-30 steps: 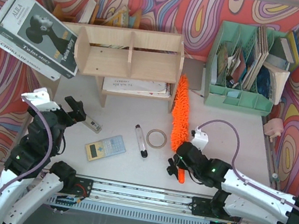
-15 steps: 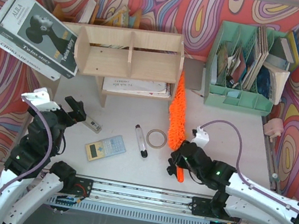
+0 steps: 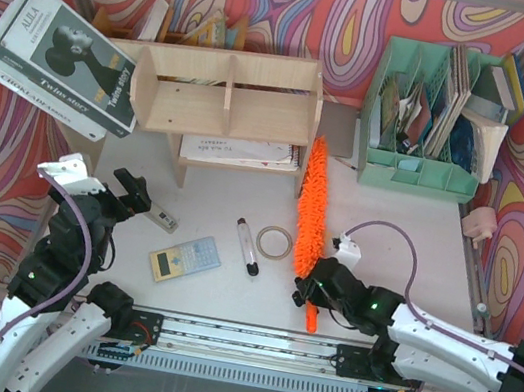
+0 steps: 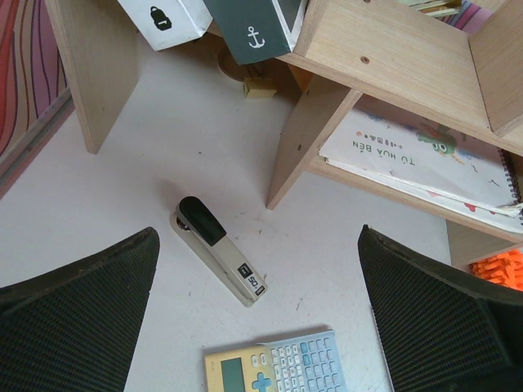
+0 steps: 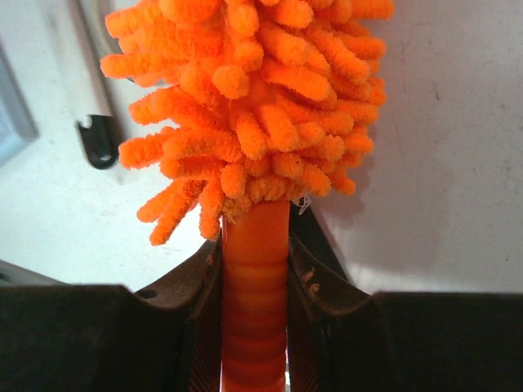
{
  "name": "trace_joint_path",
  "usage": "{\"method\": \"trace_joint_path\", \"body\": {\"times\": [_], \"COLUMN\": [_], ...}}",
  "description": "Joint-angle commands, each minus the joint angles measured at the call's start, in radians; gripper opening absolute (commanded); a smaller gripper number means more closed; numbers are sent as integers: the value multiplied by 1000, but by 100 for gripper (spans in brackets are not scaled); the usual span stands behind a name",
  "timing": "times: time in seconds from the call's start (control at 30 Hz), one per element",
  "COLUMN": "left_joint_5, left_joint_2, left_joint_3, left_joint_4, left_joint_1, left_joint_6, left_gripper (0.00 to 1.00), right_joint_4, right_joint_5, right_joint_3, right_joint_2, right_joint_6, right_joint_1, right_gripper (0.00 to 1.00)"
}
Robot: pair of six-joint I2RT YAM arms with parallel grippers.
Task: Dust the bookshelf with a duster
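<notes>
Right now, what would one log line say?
right gripper: shut on duster handle | duster head: beside bookshelf | left gripper: open, empty

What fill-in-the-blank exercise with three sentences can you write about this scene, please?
1. The duster is held at its handle by the ____ pincer.
2. The ____ pincer stands open and empty near a stapler.
3. The duster's shaggy head is coloured ____.
Missing words: right; left; orange.
</notes>
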Motion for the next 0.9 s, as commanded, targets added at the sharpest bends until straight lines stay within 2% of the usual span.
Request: {"method": "trace_joint_path", "body": {"times": [0.0, 0.17, 0.47, 0.67, 0.87], "left_joint_5": [6, 7, 9, 9, 6], "left_joint_2": [5, 8, 11, 12, 7], "left_joint_3": [-3, -3, -3, -3, -2], "left_joint_4": [-8, -7, -5, -6, -6], "left_joint_1": [4, 5, 5, 5, 5], "left_joint_6": [-10, -10, -8, -8, -9], "left_gripper": [98, 98, 98, 98, 98], "right_joint_4": [-34, -33, 20, -66, -107], "right_joint_5": [16, 22, 23, 98, 110], "right_joint_3": [86, 111, 87, 254, 408], "right_joint_2": [-83, -163, -104, -149, -172], "right_joint_6": [-12, -44, -42, -135, -218], "right_joint_1": [7, 18, 18, 20, 19], "right_gripper": [0, 0, 0, 0, 0]}}
